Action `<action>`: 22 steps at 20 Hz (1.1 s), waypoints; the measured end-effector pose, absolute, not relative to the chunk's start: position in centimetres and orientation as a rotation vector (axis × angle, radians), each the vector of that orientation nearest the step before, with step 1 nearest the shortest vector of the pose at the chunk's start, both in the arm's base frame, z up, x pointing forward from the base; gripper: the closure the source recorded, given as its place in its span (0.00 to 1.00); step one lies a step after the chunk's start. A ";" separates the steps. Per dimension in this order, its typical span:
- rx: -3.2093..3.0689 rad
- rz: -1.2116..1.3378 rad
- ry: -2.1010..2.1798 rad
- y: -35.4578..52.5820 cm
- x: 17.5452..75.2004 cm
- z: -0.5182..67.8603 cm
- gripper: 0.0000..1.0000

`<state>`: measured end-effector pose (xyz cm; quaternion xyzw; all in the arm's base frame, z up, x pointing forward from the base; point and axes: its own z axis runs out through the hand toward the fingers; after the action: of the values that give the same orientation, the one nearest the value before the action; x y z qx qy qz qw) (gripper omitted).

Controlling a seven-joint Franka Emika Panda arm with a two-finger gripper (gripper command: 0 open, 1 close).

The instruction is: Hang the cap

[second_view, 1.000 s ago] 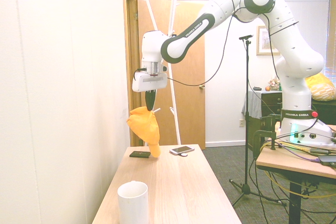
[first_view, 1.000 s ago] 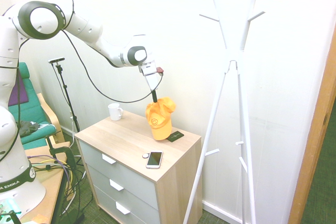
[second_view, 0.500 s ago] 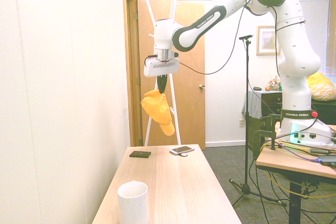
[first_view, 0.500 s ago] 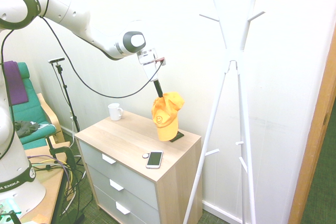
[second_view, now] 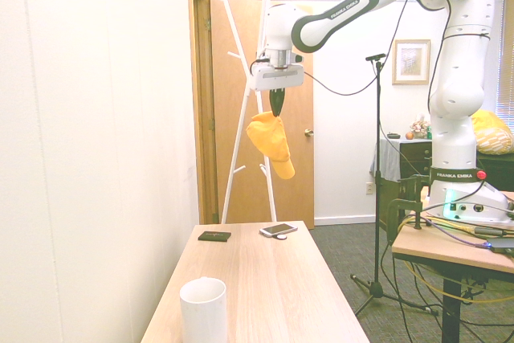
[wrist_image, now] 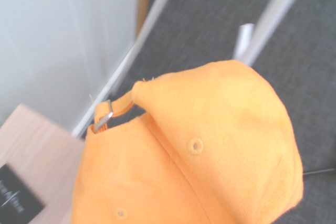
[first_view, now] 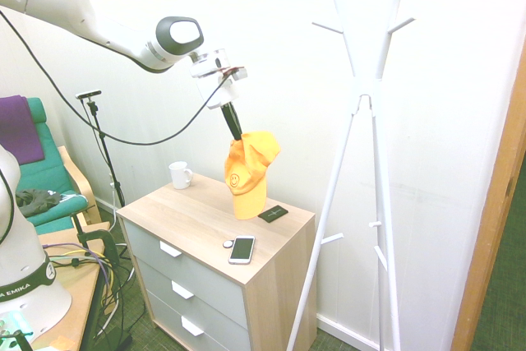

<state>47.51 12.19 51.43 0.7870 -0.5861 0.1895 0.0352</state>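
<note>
One orange cap (first_view: 247,172) hangs from our gripper (first_view: 235,132), fingers pinched tight on its crown, above the wooden dresser (first_view: 193,218).

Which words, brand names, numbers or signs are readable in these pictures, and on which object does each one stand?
"FRANKA EMIKA": on the robot arm's base, second exterior view.
"A EMIKA": part of the same brand on the base, first exterior view.
Smiley face sign, no words: on the front of the cap.
Pale print on the small black card: too blurred to read.
Framed picture on the wall: too small to read.
</note>
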 end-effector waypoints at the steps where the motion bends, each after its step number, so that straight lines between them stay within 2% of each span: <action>1: 2.404 0.604 -1.820 11.3 46.9 52.8 1.00; 6: 2.391 0.677 -1.844 8.1 45.9 56.9 1.00; 22: 2.513 0.766 -1.731 0.6 49.0 65.1 1.00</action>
<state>49.03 0.56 65.14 0.7987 -0.5503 0.2434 -0.0021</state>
